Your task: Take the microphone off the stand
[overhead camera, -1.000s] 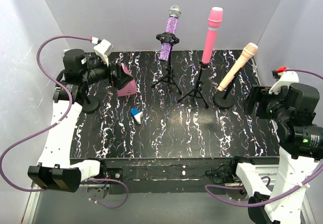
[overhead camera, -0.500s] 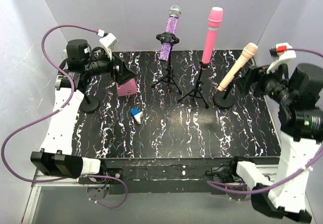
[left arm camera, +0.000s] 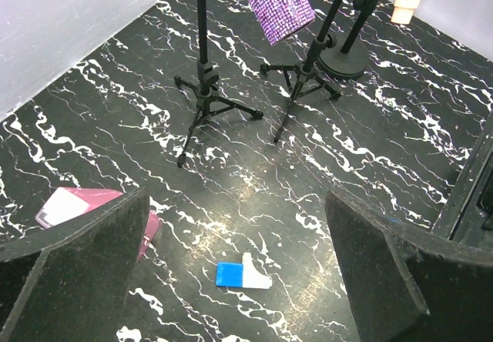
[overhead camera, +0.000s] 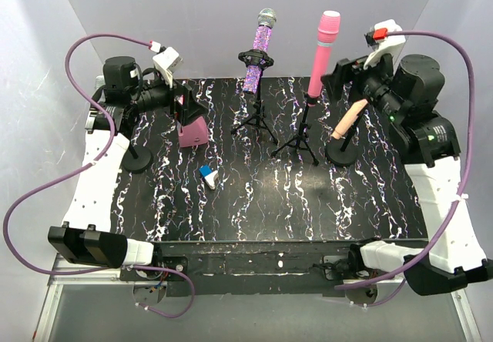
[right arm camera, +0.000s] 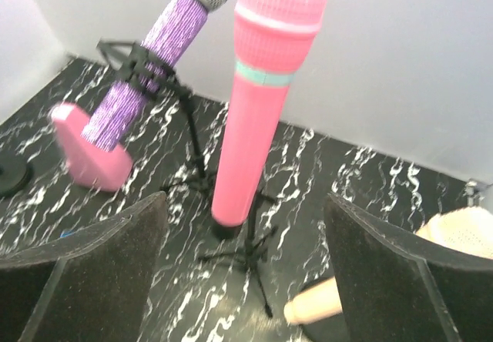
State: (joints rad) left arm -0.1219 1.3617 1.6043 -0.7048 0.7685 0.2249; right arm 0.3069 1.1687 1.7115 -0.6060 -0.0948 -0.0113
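Observation:
Three microphones stand at the back of the table. A purple glitter microphone [overhead camera: 259, 49] is clipped on a tripod stand [overhead camera: 256, 119]. A tall pink microphone [overhead camera: 323, 53] rises from a second tripod stand [overhead camera: 299, 138]. A peach microphone [overhead camera: 349, 119] leans on a round-base stand [overhead camera: 341, 153]. My right gripper [overhead camera: 343, 74] hovers open just right of the pink microphone and above the peach one, hiding its head. In the right wrist view the pink microphone [right arm camera: 262, 103] is straight ahead of the open gripper [right arm camera: 246, 199], not touched. My left gripper [overhead camera: 185, 103] is open at the back left, holding nothing.
A pink block [overhead camera: 192, 132] lies below the left gripper. A small blue and white piece [overhead camera: 208, 175] lies on the black marbled table [overhead camera: 269, 203]. Another microphone, mostly hidden behind the left arm, is on a round-base stand [overhead camera: 139, 161] at the left. Grey walls close in the back and sides.
My right arm has swung up and to the left, from the table's right edge to beside the pink microphone. The left arm rose slightly, then held still.

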